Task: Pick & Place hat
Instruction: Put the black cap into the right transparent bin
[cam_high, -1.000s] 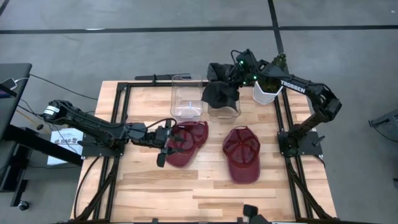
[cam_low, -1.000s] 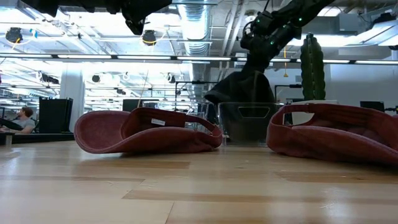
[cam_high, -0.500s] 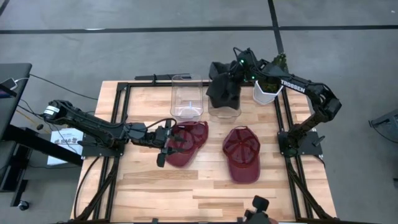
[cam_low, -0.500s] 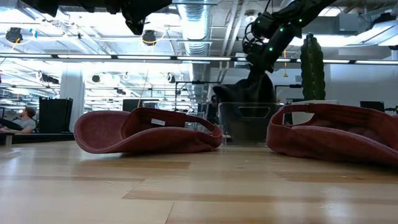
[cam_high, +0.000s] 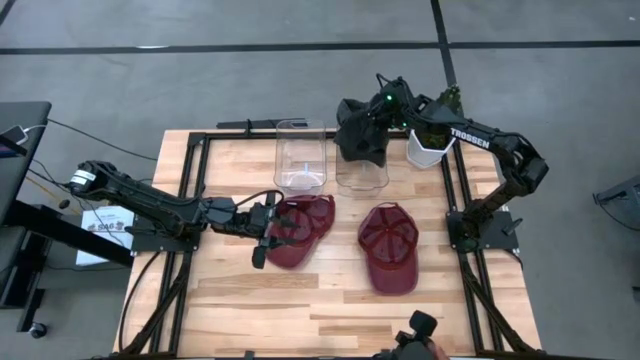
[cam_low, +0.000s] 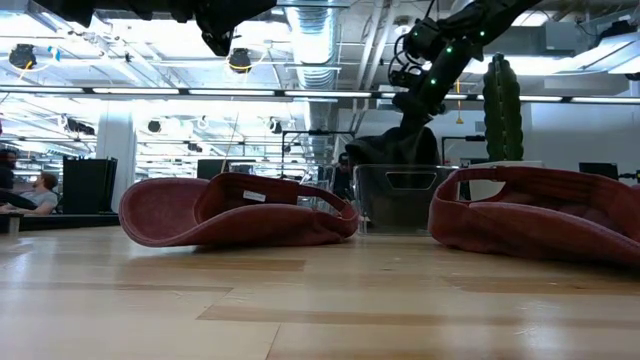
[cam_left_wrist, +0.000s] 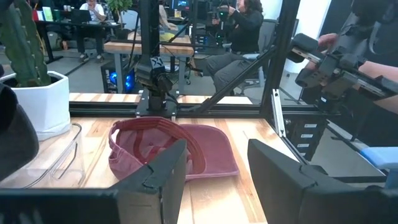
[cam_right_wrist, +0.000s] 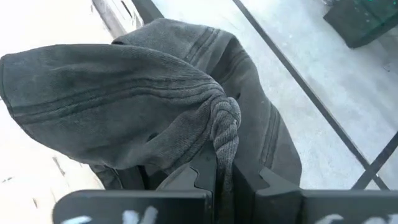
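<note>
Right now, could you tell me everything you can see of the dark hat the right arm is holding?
The dark grey hat is ribbed, soft cloth, bunched and drooping. The right gripper is shut on a pinched fold. The hat hangs over the right-hand clear bin at the table's far edge, its lower part dipping inside.

Since one second ago, the right pincer has carried the dark hat back toward the far edge of the counter. Before, the hat hung spread over the near left part of the clear bin; now it is bunched over the bin's far part. In the low view the hat has gone lower and sits at the bin's rim. At the near edge, a dark object has come further into view.
</note>
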